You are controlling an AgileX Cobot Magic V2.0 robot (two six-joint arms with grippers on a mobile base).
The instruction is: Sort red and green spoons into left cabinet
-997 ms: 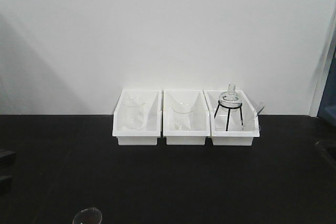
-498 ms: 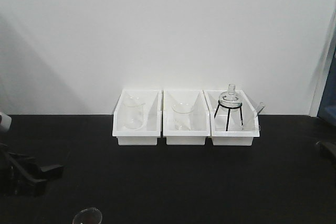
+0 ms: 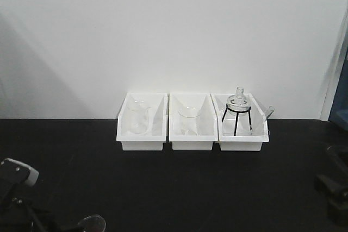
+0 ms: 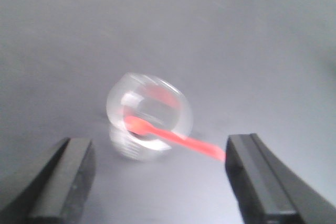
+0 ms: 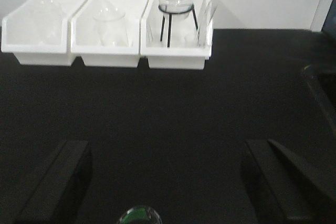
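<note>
Glossy red spoon (image 4: 169,135) rests with its oval bowl inside a rounded clear cup (image 4: 148,114) on the matte dark tabletop (image 3: 179,188), ahead of the left gripper's (image 4: 163,178) wide-apart, empty jaws. The right gripper (image 5: 167,182) also gapes empty, above a clear rim showing a green patch (image 5: 138,216).

Blur smears the left wrist view: the red spoon (image 4: 168,136) and clear glass vessel (image 4: 148,116) have soft outlines. The right wrist picture's bottom edge cuts a glass rim (image 5: 139,216) holding something green, unidentifiable. The front view crops a glass lip (image 3: 91,224).
</note>
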